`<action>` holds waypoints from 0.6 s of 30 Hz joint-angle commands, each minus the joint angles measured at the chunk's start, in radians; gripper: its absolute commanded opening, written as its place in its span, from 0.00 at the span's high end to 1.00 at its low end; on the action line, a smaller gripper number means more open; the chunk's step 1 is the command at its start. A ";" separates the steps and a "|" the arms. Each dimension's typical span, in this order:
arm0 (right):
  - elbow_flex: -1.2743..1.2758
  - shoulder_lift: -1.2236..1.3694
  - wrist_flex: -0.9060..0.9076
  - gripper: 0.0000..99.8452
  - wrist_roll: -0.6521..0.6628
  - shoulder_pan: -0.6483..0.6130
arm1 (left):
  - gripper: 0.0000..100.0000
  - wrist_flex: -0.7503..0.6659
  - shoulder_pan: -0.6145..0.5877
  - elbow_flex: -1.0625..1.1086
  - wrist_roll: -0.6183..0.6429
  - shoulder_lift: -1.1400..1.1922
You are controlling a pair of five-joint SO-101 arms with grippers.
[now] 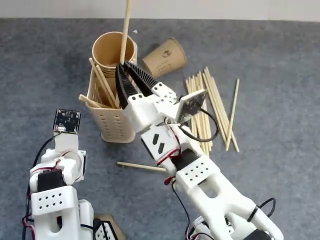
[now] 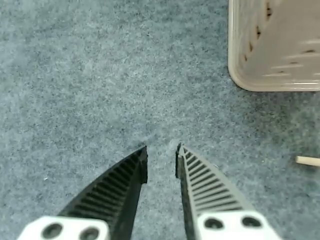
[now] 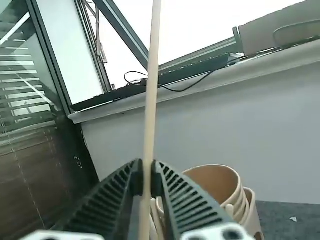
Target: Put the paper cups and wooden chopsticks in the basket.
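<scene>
A beige slotted basket stands left of centre with stacked paper cups and a few chopsticks in it. Over the basket my right gripper is shut on one wooden chopstick, held upright beside the cups. The right wrist view has that chopstick pinched in the right gripper above the stacked cups. Another paper cup lies on its side to the basket's right. My left gripper hovers low over carpet near the basket's corner, slightly open and holding nothing.
A loose pile of chopsticks lies on the grey carpet right of the right arm. A single chopstick rests in front of the basket; its end reaches into the left wrist view. The left arm sits at the front left.
</scene>
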 commanded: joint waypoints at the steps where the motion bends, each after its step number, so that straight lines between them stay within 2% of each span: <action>1: -0.054 -0.007 -0.008 0.83 -0.009 -0.008 | 0.87 -0.017 0.015 -0.005 0.008 -0.010; 3: -0.054 -0.008 0.042 0.72 -0.009 -0.008 | 0.87 -0.017 0.015 -0.005 0.008 -0.010; 5: -0.071 -0.013 0.116 0.67 -0.002 -0.002 | 0.87 -0.017 0.015 -0.005 0.008 -0.010; 7: -0.122 -0.048 0.219 0.67 0.066 0.013 | 0.87 -0.017 0.015 -0.005 0.008 -0.010; 10: -0.245 -0.145 0.450 0.70 0.115 0.105 | 0.87 -0.017 0.015 -0.005 0.008 -0.010; 12: -0.360 -0.203 0.687 0.74 0.133 0.209 | 0.87 -0.017 0.015 -0.005 0.008 -0.010; 15: -0.504 -0.217 1.084 0.78 0.227 0.389 | 0.87 -0.017 0.010 -0.005 0.008 -0.010; 17: -0.486 -0.165 1.250 0.78 0.298 0.486 | 0.87 -0.017 0.010 -0.012 0.008 -0.010; 18: -0.453 -0.131 1.268 0.78 0.325 0.529 | 0.87 -0.018 0.010 -0.012 0.008 -0.010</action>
